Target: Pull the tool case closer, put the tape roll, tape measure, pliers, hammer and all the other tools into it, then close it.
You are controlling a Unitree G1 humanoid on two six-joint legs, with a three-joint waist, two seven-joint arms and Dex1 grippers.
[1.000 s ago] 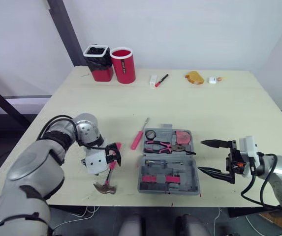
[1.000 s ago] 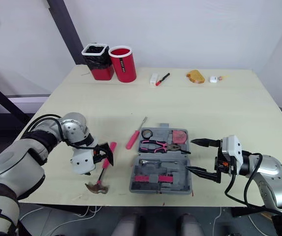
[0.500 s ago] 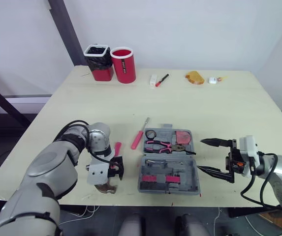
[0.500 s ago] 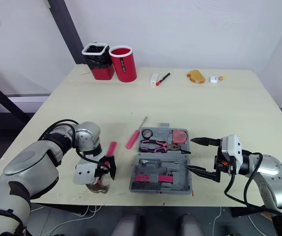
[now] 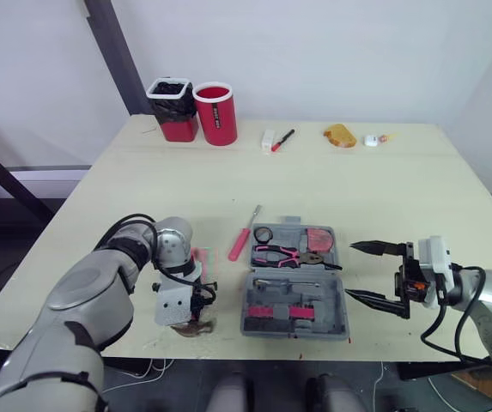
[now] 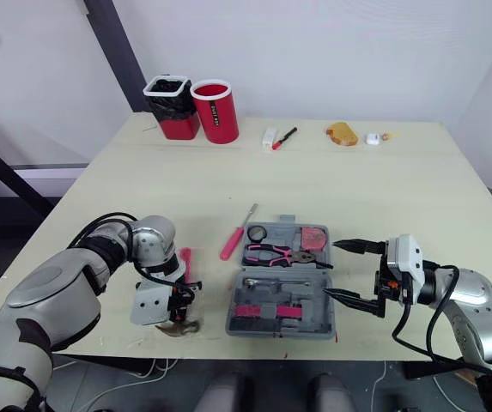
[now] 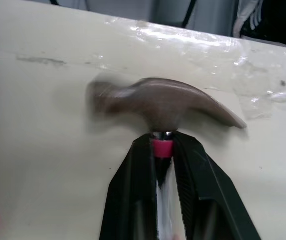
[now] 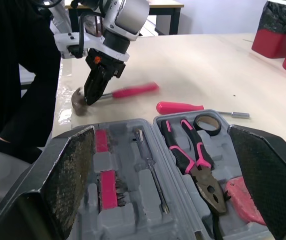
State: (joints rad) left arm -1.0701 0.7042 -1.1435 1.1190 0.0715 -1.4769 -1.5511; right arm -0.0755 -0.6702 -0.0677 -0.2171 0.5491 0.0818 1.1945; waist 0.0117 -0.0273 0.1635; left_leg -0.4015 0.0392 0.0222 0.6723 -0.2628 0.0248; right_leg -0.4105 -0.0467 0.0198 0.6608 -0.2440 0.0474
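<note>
Grey plastic tool case [image 5: 294, 292] is lying open. Left of it, the left gripper [image 7: 161, 144] is clamping the pink neck of the steel-headed hammer [image 7: 157, 102]. Right of it, the right gripper [image 5: 374, 273] is hovering, fingers spread wide. Pink-handled pliers [image 5: 290, 255] and a black tape roll [image 5: 264, 234] are sitting inside the case; the pinkish piece [image 5: 318, 239] beside them may be the tape measure. A pink-handled screwdriver [image 5: 243, 236] is lying off its far left corner.
</note>
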